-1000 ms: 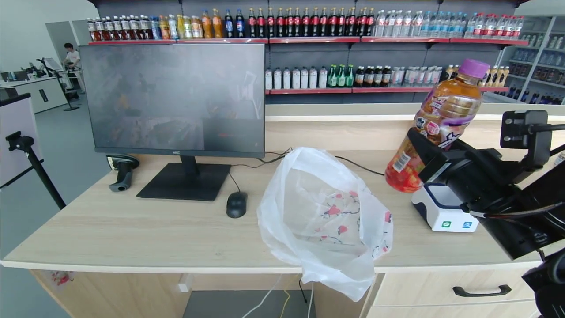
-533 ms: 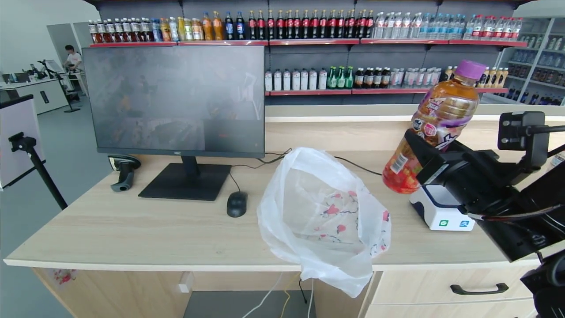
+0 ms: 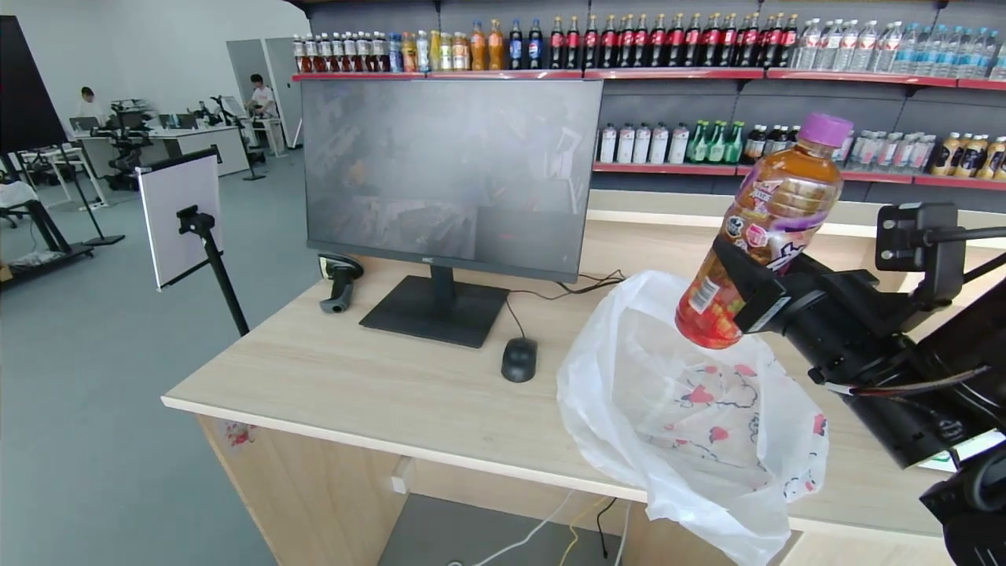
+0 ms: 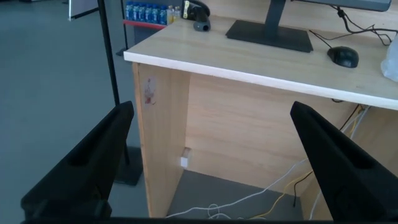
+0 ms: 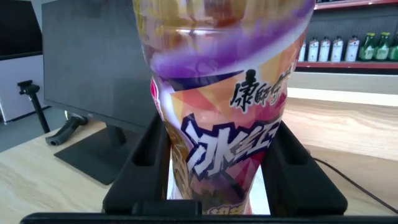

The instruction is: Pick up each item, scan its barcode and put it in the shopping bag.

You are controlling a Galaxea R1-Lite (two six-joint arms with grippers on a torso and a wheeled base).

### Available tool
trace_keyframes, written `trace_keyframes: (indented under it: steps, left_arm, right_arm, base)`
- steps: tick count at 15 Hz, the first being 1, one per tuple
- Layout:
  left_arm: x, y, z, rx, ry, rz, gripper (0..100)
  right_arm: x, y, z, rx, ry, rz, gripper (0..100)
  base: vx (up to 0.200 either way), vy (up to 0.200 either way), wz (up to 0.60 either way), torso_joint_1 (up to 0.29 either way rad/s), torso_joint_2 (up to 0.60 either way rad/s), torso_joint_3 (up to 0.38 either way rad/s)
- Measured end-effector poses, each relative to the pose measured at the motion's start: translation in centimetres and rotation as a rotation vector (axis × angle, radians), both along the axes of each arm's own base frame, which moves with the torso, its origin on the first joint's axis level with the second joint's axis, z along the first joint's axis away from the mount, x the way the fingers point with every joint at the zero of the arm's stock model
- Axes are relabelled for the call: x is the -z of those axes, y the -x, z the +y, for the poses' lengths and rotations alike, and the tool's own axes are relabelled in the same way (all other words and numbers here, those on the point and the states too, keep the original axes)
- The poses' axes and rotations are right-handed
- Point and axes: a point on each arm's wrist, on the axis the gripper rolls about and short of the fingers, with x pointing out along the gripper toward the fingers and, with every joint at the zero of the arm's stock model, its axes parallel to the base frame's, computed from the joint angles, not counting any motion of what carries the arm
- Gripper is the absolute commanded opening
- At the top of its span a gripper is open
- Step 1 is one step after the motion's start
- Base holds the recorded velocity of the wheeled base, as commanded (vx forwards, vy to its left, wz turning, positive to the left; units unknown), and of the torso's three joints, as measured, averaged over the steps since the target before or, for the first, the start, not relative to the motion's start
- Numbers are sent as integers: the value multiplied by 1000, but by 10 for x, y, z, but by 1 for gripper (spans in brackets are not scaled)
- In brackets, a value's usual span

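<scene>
**Purple-capped bottle held above the shopping bag**

The right gripper (image 3: 747, 284) is clamped around the lower half of the bottle (image 3: 774, 212). The bottle holds an amber drink and tilts in the air over the bag's far rim. The thin white bag (image 3: 692, 417) sags open at the counter's (image 3: 377, 385) front edge, with its near rim hanging over. What it contains cannot be told. The left gripper (image 4: 211, 109) is spread wide and empty, low before the counter's front.

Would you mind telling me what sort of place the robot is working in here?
Most likely a shop checkout, perhaps a mock-up: shelves of bottled drinks behind, a handheld scanner by the monitor, a shopping bag on the counter.
</scene>
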Motion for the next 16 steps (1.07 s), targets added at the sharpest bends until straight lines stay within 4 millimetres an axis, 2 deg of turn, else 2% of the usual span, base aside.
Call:
trace_keyframes:
  steps: [6, 16]
  left_arm:
    - [0, 0, 0, 0, 0, 0, 100]
    - [0, 0, 0, 0, 1, -3, 100]
  right_arm:
    - [14, -14, 6, 3, 17, 44, 0]
    - [61, -55, 21, -6, 66, 166, 0]
  base:
    - [0, 0, 0, 0, 0, 0]
    - [0, 0, 0, 0, 0, 0]
